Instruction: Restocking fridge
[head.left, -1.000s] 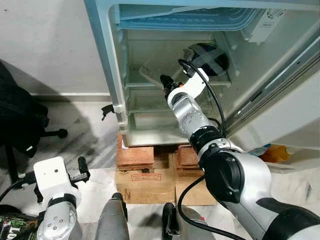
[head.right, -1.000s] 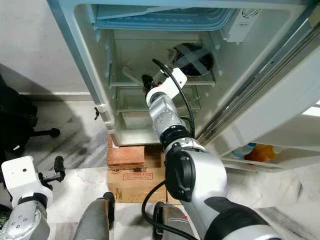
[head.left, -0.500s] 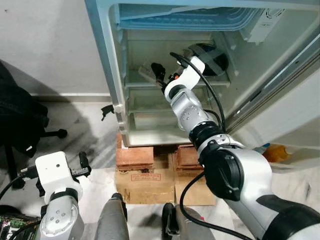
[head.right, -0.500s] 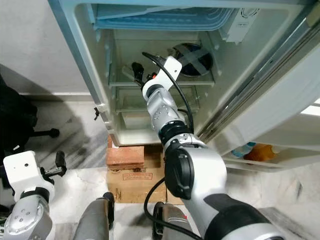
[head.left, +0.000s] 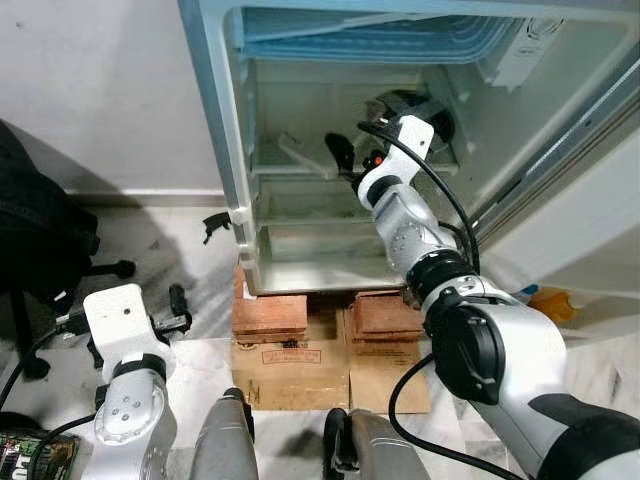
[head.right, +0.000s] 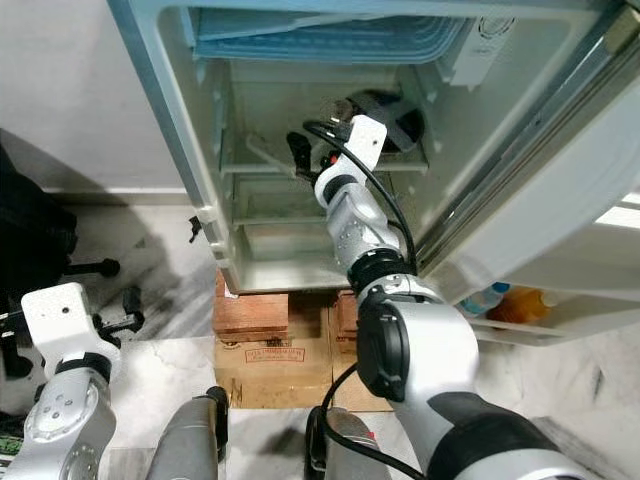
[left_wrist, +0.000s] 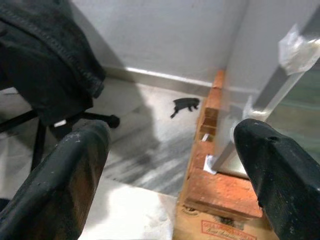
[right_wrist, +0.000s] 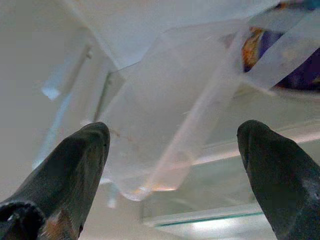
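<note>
Reaching into the open fridge (head.left: 222, 150), my right hand (head.left: 345, 155) sits at the upper shelf (head.left: 300, 172), fingers (right_wrist: 75, 165) spread wide and holding nothing, just near a clear plastic container (right_wrist: 165, 125) tilted on that shelf. My left hand (head.left: 170, 318) hangs low on the left over the floor (left_wrist: 130, 145), fingers wide apart, empty.

Open fridge (head.left: 300, 110), shelves nearly bare
</note>
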